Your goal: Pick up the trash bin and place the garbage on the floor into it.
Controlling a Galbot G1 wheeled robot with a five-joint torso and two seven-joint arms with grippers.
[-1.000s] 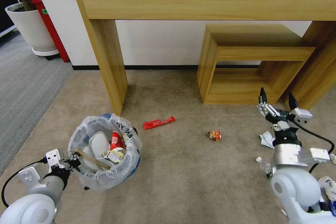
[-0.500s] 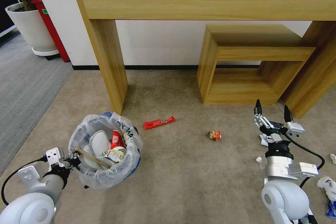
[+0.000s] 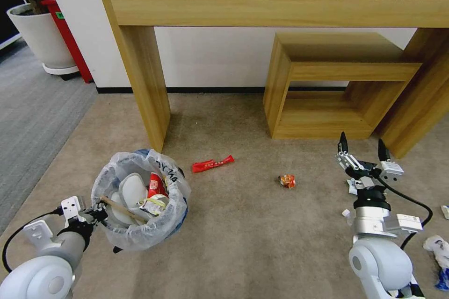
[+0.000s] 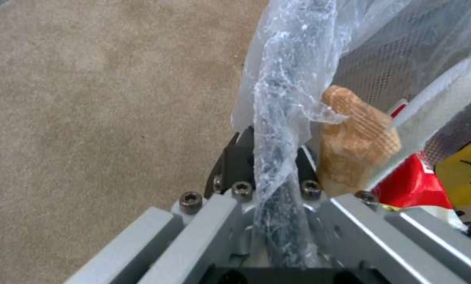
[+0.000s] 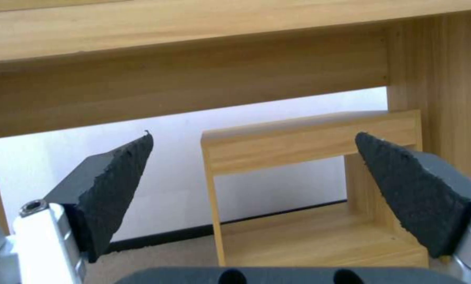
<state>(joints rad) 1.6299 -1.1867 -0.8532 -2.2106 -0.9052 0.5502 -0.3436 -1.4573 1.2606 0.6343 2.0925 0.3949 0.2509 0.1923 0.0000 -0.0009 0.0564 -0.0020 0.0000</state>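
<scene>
**Bin Held at the Rim, Litter Awaiting Collection**

While its fingers are clamped on the bagged rim, the left gripper keeps the small round blue bag-lined trash bin steady for filling. Raised with jaws spread and empty, the right gripper is poised near the orange crumpled wrapper and long red wrapper on the tan carpet floor.

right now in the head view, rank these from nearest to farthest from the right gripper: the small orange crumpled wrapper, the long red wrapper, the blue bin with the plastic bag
From the open right gripper:
1. The small orange crumpled wrapper, on the tan carpet just to its left.
2. The long red wrapper, farther left, near the table leg.
3. The blue bin lined with a crinkly plastic bag, farthest left, its rim held by the left gripper.
</scene>
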